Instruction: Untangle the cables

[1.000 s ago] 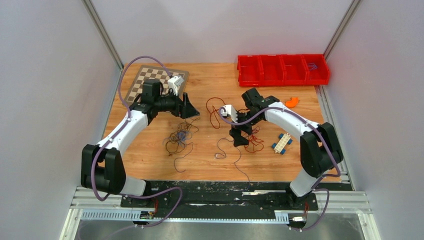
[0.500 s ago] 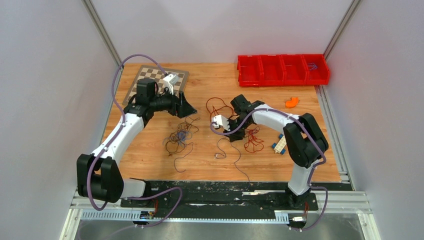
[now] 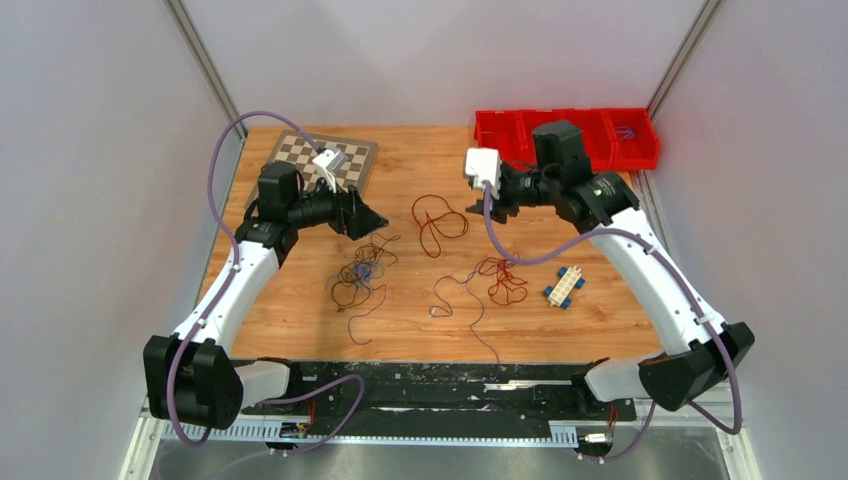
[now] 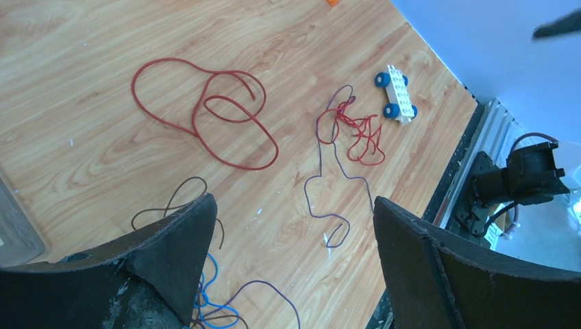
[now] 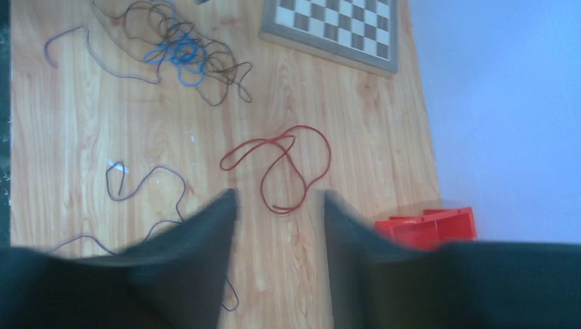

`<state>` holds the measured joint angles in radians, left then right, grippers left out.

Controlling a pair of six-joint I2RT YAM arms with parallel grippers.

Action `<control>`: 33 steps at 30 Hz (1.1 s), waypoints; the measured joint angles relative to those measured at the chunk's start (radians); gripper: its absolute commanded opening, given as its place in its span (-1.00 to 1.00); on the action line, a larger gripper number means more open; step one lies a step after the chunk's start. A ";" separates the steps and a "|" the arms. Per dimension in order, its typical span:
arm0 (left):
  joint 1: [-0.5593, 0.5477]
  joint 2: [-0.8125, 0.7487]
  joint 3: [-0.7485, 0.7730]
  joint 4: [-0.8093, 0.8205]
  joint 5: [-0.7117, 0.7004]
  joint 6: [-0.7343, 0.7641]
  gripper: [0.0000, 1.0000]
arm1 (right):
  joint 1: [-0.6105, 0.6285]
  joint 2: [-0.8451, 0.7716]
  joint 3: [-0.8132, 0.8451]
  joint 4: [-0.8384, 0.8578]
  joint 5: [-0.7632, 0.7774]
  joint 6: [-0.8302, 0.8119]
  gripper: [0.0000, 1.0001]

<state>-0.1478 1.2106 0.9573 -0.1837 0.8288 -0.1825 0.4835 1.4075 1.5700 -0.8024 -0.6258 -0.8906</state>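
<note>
Wooden table (image 3: pixel 420 160) carries the cables (image 3: pixel 358 272) in patches: red loop (image 4: pixel 240 166) mid-table, red snarl (image 4: pixel 360 133) touching a purple wire (image 4: pixel 306 195), dark-and-blue bundle (image 5: pixel 181 48) to the left. We find the left tool (image 4: pixel 291 219) spread wide and the right tool (image 5: pixel 277 199) part-open, both raised and empty. We judge a pick is due: pinch one strand, draw it clear.

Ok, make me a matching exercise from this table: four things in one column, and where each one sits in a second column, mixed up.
Things
1. checkerboard
2. red bin tray
3. toy car
4. blue and brown cable tangle

Places
A. far right corner
B. left of centre
C. far left corner
D. right side, beside the small red cable bundle

Pairs: 1-C, 2-A, 3-D, 4-B
</note>
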 measured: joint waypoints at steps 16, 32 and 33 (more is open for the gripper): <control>0.000 0.017 0.001 -0.014 0.029 0.006 0.91 | 0.071 0.277 -0.333 -0.040 0.097 -0.298 0.56; 0.000 0.018 0.039 -0.061 -0.014 0.035 0.90 | 0.109 0.475 -0.315 0.065 0.138 -0.361 -1.00; 0.000 0.018 0.039 -0.063 -0.015 0.035 0.90 | 0.109 0.463 -0.302 0.059 0.138 -0.338 -1.00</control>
<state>-0.1478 1.2289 0.9966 -0.2470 0.8135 -0.1474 0.5922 1.8702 1.2682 -0.7437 -0.4877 -1.2282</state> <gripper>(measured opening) 0.949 0.009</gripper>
